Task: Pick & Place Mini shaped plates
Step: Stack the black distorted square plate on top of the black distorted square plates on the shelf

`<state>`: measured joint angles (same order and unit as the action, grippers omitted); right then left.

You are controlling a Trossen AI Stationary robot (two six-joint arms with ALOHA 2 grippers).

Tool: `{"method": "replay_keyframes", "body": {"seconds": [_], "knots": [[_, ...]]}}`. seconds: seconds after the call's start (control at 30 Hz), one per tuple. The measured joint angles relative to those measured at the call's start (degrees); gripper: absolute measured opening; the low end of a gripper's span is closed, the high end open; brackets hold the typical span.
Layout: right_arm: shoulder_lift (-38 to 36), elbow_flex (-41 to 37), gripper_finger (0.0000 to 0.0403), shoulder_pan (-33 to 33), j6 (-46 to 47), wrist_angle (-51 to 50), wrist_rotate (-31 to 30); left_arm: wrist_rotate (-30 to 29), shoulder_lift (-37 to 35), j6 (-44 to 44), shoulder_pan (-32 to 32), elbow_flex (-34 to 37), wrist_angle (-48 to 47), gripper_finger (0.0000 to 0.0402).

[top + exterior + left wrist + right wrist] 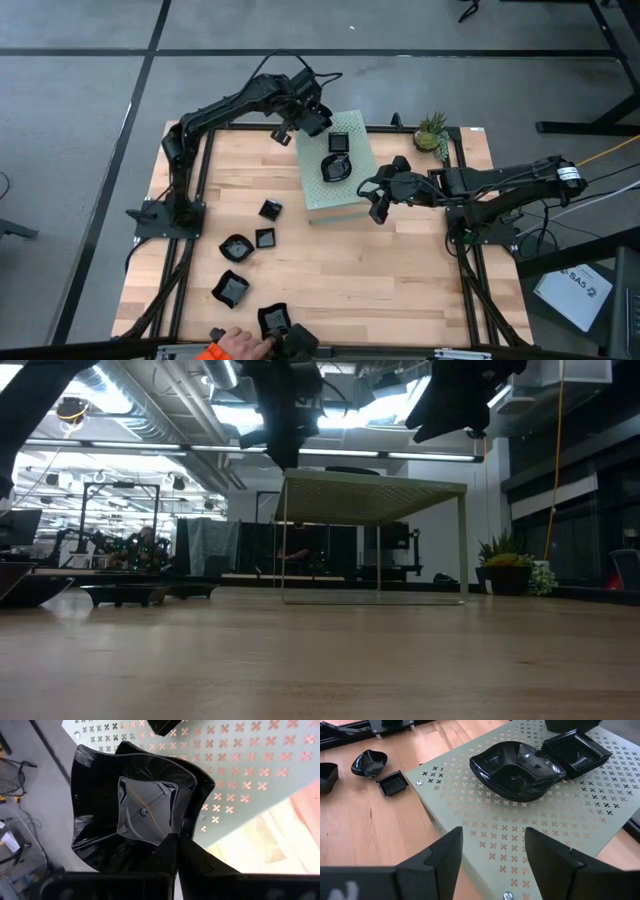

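Risk entry: left pincer [312, 122], clamped on a wavy black plate [135, 810] above the green stand's [352, 195] far corner, could drop it off-edge; right pincer [492, 852] hovers apart nearby.

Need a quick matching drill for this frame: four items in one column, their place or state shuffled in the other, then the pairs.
Column A
1. left gripper
2. right gripper
3. large wavy-rimmed glossy black dish
4. tiny pineapple-like potted plant

Column B
a. sits on top of the pale green perforated stand, beside a square black dish
b. shut on a wavy black plate, over the stand's far edge
c. stands at the table's far right corner
d. open, empty, at the stand's right edge

Pairs: 1-b, 2-d, 3-a, 4-c
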<state>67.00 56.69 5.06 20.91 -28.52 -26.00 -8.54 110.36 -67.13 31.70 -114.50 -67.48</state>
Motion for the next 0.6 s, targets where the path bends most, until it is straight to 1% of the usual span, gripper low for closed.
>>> {"method": "replay_keyframes", "body": {"seconds": [0.23,0.37,0.6], "knots": [[0.00,-0.02,0.0212,0.00,-0.33,-0.02,0.00,0.50,0.27,0.51,-0.07,0.00,-0.01,0.0002],[0.00,-0.02,0.0212,0.00,-0.96,-0.02,0.00,-0.10,0.27,2.34,-0.04,0.00,0.00,0.0004],[0.00,0.00,0.0212,-0.35,-2.12,-0.02,-0.44,-0.78,0.27,3.37,-0.04,0.00,0.00,0.0035]]}}
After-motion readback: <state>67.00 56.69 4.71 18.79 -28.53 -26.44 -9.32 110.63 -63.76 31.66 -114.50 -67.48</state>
